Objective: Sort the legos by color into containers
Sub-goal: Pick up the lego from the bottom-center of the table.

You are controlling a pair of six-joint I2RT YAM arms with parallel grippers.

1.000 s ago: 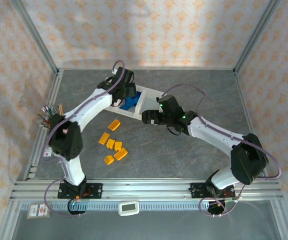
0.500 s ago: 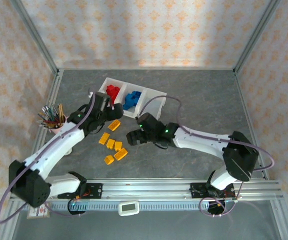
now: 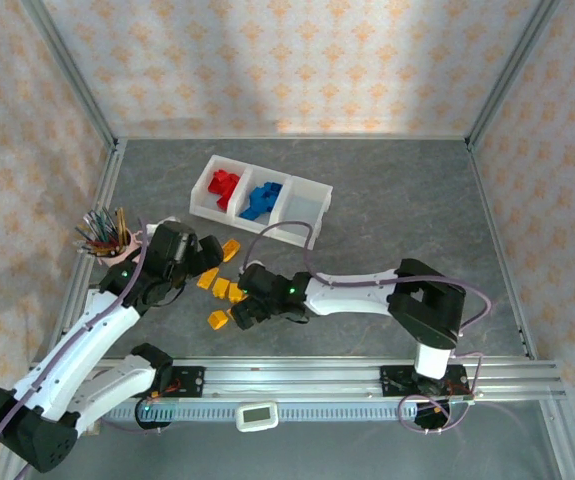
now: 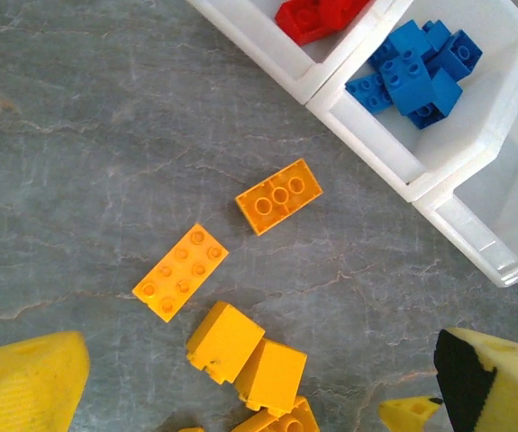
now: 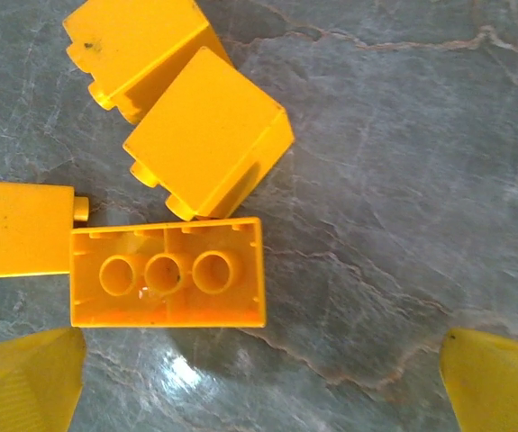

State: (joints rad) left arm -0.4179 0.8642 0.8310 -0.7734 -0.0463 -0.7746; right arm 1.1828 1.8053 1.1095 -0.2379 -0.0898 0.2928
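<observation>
The legos are small studded plastic bricks in three colours. A heap of red bricks [image 3: 225, 185] lies in the left compartment of the translucent-white three-compartment plastic tray [image 3: 257, 228], at the far middle of the grey table [image 3: 387, 190]. A heap of blue bricks [image 4: 416, 76] lies in the middle compartment; about six show in the left wrist view, though overlap makes the count uncertain.

The yellow-orange bricks [image 3: 222, 289] lie loose on the table, near of the tray. Five show plainly from above. One of them lies flat with studs up, another with its hollow underside up. Under the right wrist four are bunched and touching, one of them [image 5: 167, 283] with its hollow underside up.

The left gripper [image 3: 205, 260] hangs over the loose bricks, fingers [image 4: 24, 378] spread wide, holding nothing. The right gripper [image 3: 245, 308] is low over the bunch, fingers [image 5: 497, 378] also wide apart.

One pink cup of coloured pencils [image 3: 107, 238] stands at the left. A white card [image 3: 75, 425] lies at the near left; its print is too small to read.
</observation>
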